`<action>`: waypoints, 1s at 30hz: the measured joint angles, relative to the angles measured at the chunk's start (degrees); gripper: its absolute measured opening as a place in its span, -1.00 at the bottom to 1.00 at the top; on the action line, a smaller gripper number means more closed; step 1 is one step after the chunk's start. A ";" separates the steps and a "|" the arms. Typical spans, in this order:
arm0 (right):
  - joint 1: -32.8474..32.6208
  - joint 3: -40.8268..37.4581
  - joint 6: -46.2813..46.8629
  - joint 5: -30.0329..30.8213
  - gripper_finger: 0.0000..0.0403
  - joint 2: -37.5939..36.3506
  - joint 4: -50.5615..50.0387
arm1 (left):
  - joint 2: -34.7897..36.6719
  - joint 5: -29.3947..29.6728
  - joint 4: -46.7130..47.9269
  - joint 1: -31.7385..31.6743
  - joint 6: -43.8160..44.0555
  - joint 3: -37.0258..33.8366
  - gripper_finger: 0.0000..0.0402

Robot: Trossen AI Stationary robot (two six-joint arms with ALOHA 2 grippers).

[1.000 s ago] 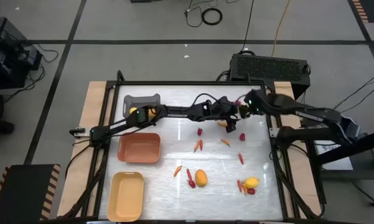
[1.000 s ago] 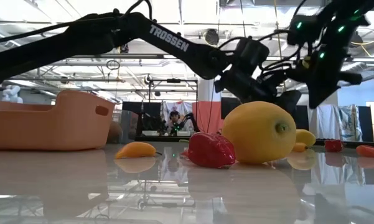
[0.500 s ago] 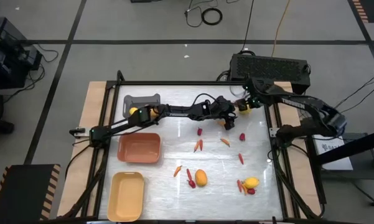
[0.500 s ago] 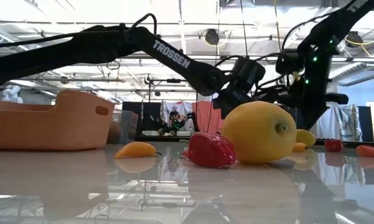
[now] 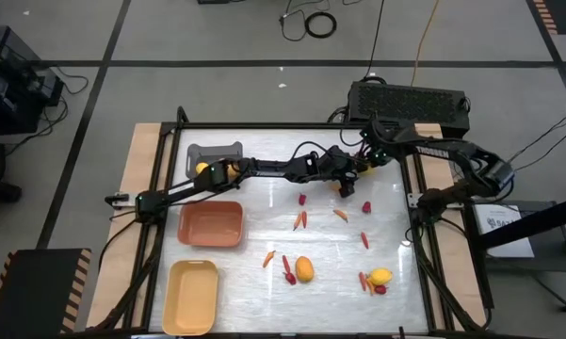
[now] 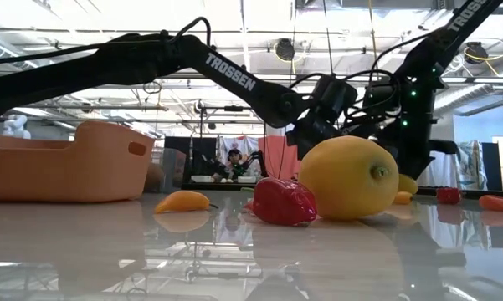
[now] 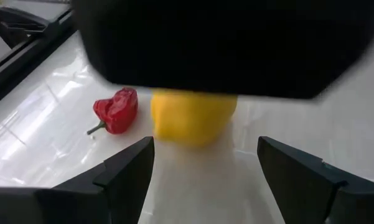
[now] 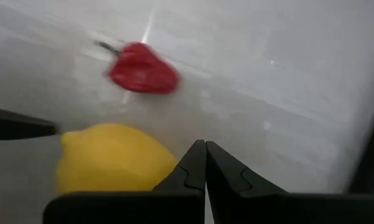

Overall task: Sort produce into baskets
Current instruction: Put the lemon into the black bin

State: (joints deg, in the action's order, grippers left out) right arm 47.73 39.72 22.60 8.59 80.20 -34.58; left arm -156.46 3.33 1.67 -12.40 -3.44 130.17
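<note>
A yellow lemon (image 7: 193, 117) lies on the white table near the far right, with a red piece (image 7: 116, 111) beside it. My left gripper (image 7: 205, 146) is open and reaches level toward the lemon from the table's left; the lemon lies just ahead of its fingertips. My right gripper (image 8: 205, 144) is shut and comes down over the same lemon (image 8: 112, 162) from the far right. In the high view the two grippers, left (image 5: 347, 181) and right (image 5: 367, 162), nearly meet. More lemons (image 5: 304, 269), carrots (image 5: 299, 219) and red pieces (image 5: 364, 239) lie scattered on the table. My right gripper's shut fingers (image 8: 193, 165) stand right beside the lemon's side (image 8: 165, 163), slanting down from the far right. I cannot tell whether they touch it. The lemon rests on the table.
A grey basket (image 5: 214, 151) stands at the far left under my left arm. An orange basket (image 5: 211, 224) and a pale yellow basket (image 5: 192, 297) stand nearer along the left side. In the low view a big lemon (image 6: 349, 177) and a red piece (image 6: 283, 201) lie close to the camera.
My right gripper has come down and gone toward the table's left, closing in on my left gripper and the lemon; its arm has swung back toward the far edge. My left gripper has sunk a little and otherwise kept its place.
</note>
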 joint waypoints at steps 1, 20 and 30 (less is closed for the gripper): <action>-0.40 0.00 0.01 0.00 -1.00 0.00 0.37 | 0.00 -0.04 0.04 0.02 0.00 0.00 0.46; -5.31 -0.07 0.66 -5.27 -1.00 0.00 3.09 | 0.09 -0.09 0.39 0.55 -0.33 0.00 0.46; -5.27 -0.15 -1.25 -7.97 -1.00 0.00 2.13 | 0.11 -3.58 0.67 0.94 -1.64 0.00 0.46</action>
State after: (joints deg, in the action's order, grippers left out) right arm 42.45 39.57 21.36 0.61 80.20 -32.45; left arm -156.35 -0.25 2.34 -11.46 -5.08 130.17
